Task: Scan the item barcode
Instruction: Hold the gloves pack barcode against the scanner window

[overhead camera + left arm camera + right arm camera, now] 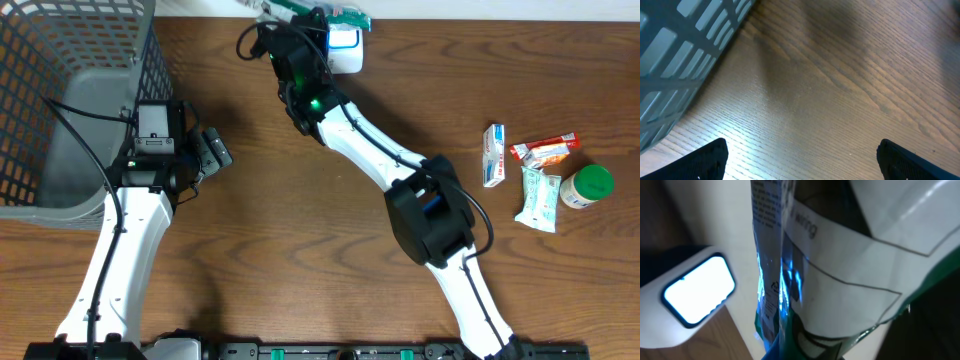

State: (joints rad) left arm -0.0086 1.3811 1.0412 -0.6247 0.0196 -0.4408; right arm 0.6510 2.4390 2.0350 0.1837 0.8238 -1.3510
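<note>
overhead view: a brown wooden counter [300,230] with two white-and-black arms reaching in from the near edge. the left arm [125,250] ended beside a grey mesh basket [60,40] that filled the far left corner. the left fingers [218,152] stood spread wide apart and held nothing, poised over bare wood just right of the basket. the right arm [370,145] stretched diagonally toward the far edge at centre. the right fingers [310,25] were closed on a green-and-white packet [350,18], the item to be scanned. the packet sat at the far edge of the counter, directly above a white scanner [346,50] with a blue-lit face. four other goods lay well apart from it at the right side: a white-and-blue box [494,155], a red-and-orange wrapper [545,150], a white-and-green pouch [540,198] and a bottle with a green lid [587,185]. the pouch and the bottle lay just beside each other.

left wrist view: two black fingertips [707,161] showed at the lower corners with wood grain between them, and the basket wall [680,50] rose at upper left.

right wrist view: the packet [840,280] hung close to the lens, white with fine print along one seam and green at its lower edge. blue light fell on that seam. the scanner [695,292] lay to the left of the packet with its window glowing white. whether the printed lines on the packet included a barcode could not be told.
</note>
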